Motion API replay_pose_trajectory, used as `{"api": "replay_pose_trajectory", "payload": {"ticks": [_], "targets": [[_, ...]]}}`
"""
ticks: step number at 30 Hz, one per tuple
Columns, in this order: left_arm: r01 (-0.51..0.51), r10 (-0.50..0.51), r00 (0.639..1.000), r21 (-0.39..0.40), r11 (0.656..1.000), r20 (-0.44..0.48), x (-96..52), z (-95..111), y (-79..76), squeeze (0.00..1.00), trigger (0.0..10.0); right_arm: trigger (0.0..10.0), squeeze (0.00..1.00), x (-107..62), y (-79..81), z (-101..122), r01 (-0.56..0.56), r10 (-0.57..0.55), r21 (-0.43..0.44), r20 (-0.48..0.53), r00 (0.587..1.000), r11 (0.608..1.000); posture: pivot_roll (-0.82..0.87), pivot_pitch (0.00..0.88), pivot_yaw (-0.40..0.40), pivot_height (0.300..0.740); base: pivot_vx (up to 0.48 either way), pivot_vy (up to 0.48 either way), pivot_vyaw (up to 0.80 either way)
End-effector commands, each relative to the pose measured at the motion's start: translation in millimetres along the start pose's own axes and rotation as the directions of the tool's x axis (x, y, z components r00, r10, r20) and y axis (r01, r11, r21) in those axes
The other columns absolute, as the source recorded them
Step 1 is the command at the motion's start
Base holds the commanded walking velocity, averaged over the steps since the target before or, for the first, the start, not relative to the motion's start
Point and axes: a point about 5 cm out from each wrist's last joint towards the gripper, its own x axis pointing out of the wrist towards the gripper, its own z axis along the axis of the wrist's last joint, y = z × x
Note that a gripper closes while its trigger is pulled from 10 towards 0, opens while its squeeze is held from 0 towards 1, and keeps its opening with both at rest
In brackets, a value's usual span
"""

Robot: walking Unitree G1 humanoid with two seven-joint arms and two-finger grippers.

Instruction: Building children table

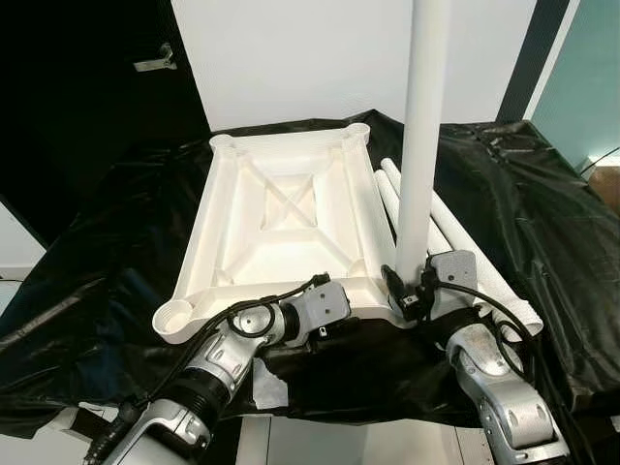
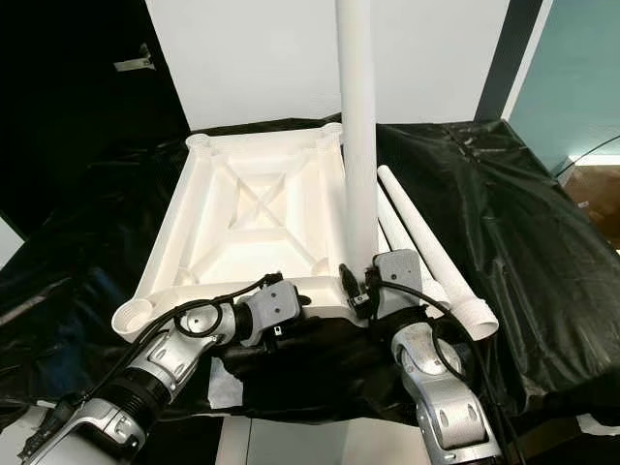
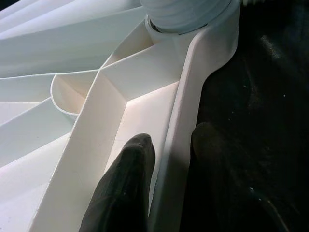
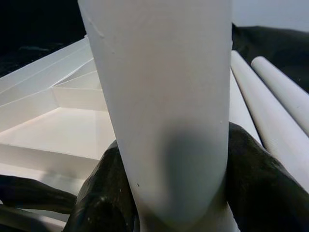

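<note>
Nearest, the right pincer [image 1: 415, 291] pinches one upright white leg [image 1: 423, 136] standing in the upturned tabletop's [image 1: 281, 208] near-right corner socket; the left pincer [image 3: 169, 169] clamps its near rim. Judged: first leg seating, needing twisting home. Three loose legs [image 1: 455, 247] lie alongside on the black-covered table [image 1: 523, 194].

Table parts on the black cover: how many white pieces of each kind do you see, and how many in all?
table top: 1
upright leg, held in the right end effector: 1
loose legs lying beside the table top: 3
Total: 5 white pieces
</note>
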Motion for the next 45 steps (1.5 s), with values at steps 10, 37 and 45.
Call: {"api": "replay_pose_trajectory", "payload": {"ticks": [10,37,45], "targets": [[0.005,-0.005,1.0,-0.002,1.0,-0.02,1.7,-5,-2.1,0.0,10.0,10.0,0.0,-13.4,-5.3,-27,0.072,-0.073,-0.017,-0.064,0.995,0.997,-0.11,0.02,0.072,0.74,0.0,0.0,0.0],[0.007,-0.007,1.0,0.007,1.0,-0.023,-0.5,-6,0.0,0.0,10.0,10.0,0.0,-35.5,-8.3,-53,0.171,-0.163,0.171,-0.06,0.985,0.97,-0.12,0.02,0.086,0.74,0.0,0.0,0.0],[0.018,-0.018,1.0,0.008,1.0,-0.019,0.9,-5,-2.3,0.0,10.0,10.0,0.0,-36.1,-5.9,-60,0.179,-0.15,0.246,-0.13,0.98,0.953,-0.13,0.026,0.086,0.74,0.0,0.0,0.0]]}}
